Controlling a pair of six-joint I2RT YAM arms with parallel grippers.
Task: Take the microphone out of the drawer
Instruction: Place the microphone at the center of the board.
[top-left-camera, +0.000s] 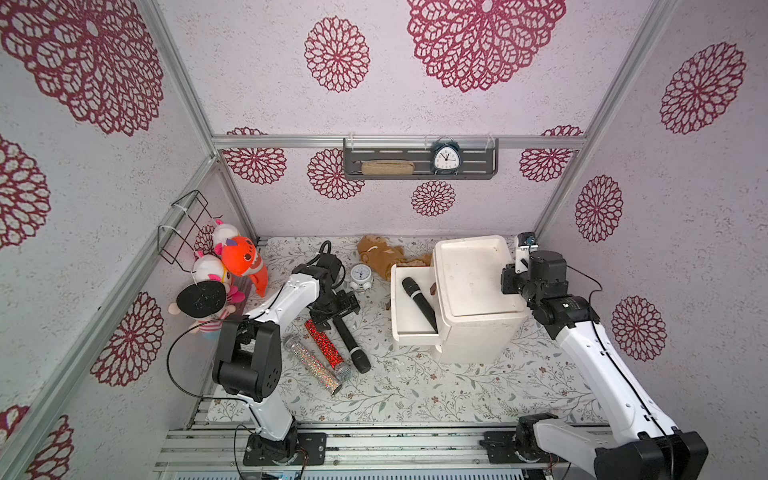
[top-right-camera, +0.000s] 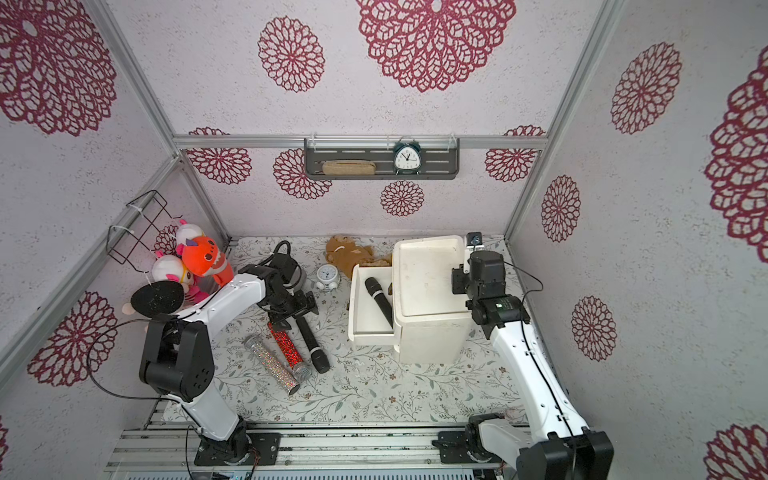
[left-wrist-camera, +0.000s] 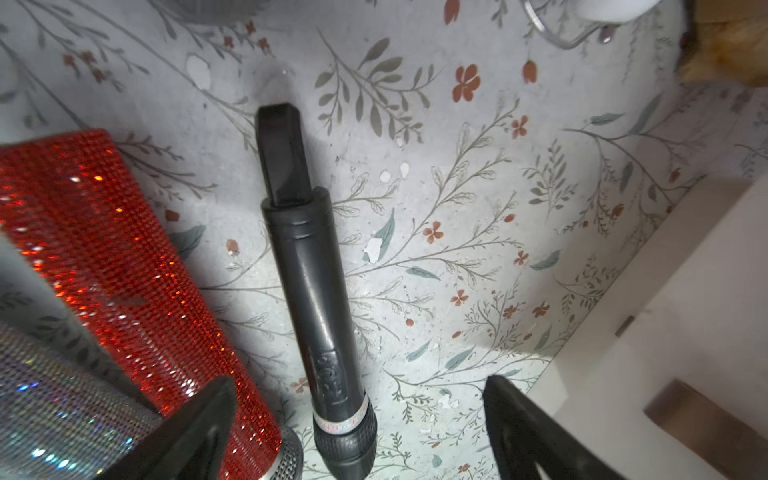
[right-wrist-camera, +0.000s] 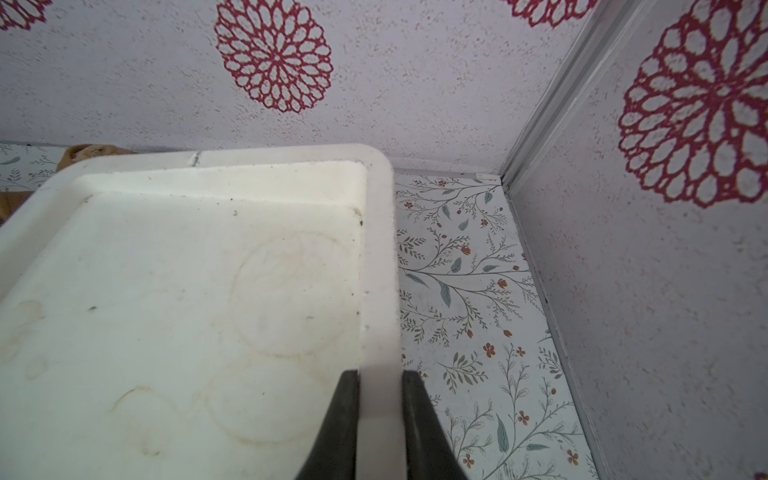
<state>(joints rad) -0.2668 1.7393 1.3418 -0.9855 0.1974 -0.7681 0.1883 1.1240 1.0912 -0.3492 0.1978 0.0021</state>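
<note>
Floral table (top-left-camera: 415, 382) carries a white drawer cabinet (top-left-camera: 478, 291), its top drawer (top-left-camera: 394, 307) pulled open toward the left arm. Right claw (right-wrist-camera: 380, 415) is clamped on the raised rim of the cabinet top, looks like bracing. Left claw (left-wrist-camera: 359, 386) is wide open and holds nothing, hovering low over a black microphone on the table (left-wrist-camera: 316, 291) with one finger (left-wrist-camera: 208, 415) just beside the red glitter microphone (top-left-camera: 324, 345); the silver glitter microphone (top-left-camera: 311, 370) lies next in the row. Task item as I read it: the black microphone in the drawer (top-left-camera: 419, 303), lying diagonally, head toward the back wall, handle end at the cabinet opening. Risks: the handle end sits at or under the cabinet edge, so a straight-up lift could snag it; better to grip near the head and draw it outward. The left claw pulling away could clip the red mic, and all three table mics are round enough to roll. If the right claw lets go, the light cabinet may slide when the drawer is reached into. The two black mics look alike, so there's a wrong-target risk. Writing: embossed mark and a printed band near the table mic's head, neither legible; no brand readable.
</note>
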